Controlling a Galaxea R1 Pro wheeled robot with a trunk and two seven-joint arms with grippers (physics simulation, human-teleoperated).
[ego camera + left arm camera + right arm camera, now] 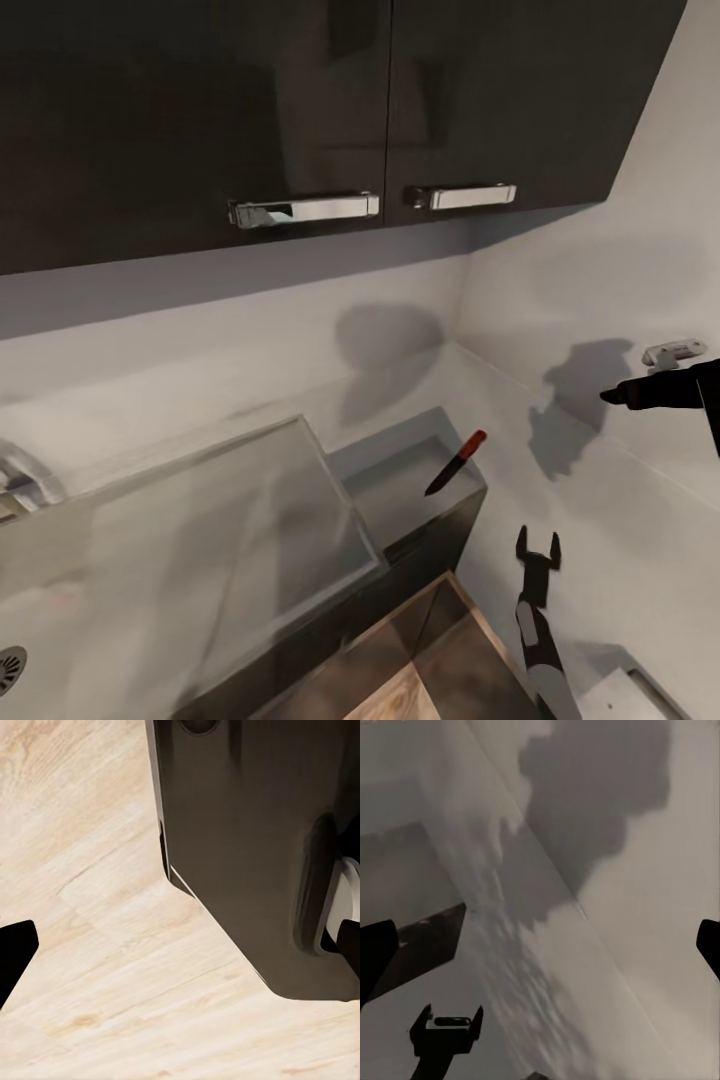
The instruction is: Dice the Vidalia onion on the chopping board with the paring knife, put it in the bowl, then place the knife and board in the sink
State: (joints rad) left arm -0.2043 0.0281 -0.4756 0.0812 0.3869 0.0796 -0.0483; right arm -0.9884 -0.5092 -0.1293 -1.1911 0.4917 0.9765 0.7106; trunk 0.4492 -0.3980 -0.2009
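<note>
The paring knife, with a dark blade and red handle end, lies on the short end of the grey countertop, just beyond the sink. The steel basin has its drain at the lower left and a chrome tap at the far left. My left gripper stands open beside the counter's end, a little nearer than the knife, and holds nothing. My right gripper hangs open near the side wall, right of the knife. The onion, chopping board and bowl are out of view.
Dark wall cabinets with chrome handles hang over the counter. A pale wall with a chrome fitting closes off the right side. Wooden floor shows past the dark cabinet end. A white object sits at bottom right.
</note>
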